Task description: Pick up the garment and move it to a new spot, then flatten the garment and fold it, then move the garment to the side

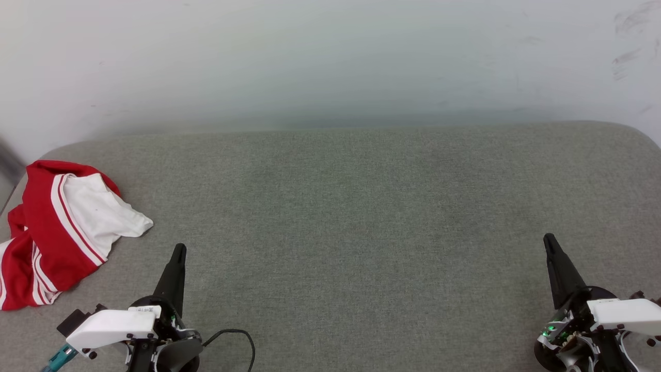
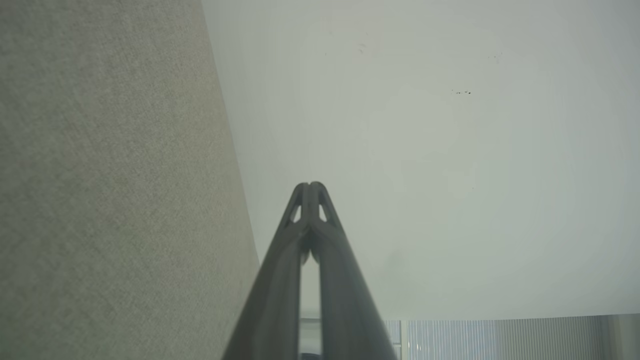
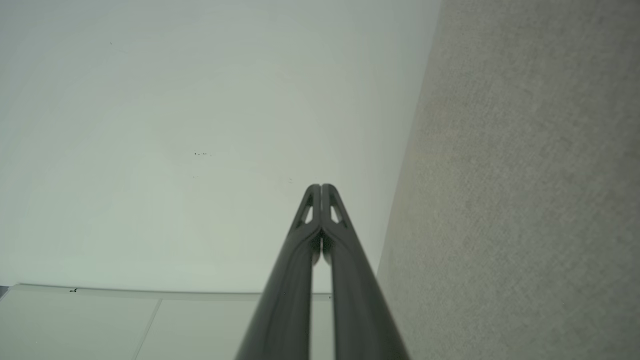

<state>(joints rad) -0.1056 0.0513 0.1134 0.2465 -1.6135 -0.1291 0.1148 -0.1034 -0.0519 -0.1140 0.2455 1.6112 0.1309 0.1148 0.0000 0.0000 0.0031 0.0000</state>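
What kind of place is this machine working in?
Probably a bare test room, not a home: a grey fabric-covered surface against a plain, scuffed white wall, with one crumpled red-and-white shirt lying at its edge.

Soft, even, dim light; faint shadows; slightly hazy wrist views.

We see long, dark grey fingers (image 2: 280,290) tapering to a point on the left gripper (image 1: 179,250) and right gripper (image 1: 548,238) — each pierced by a small triangular slot near its tip. Behind each sits a white cover (image 1: 111,326) dotted with dark screws. The left wrist carries a printed label (image 1: 145,309), a looping black cable (image 1: 237,331) and a teal connector (image 1: 58,356) — green lights (image 1: 551,328) glow at the right wrist.
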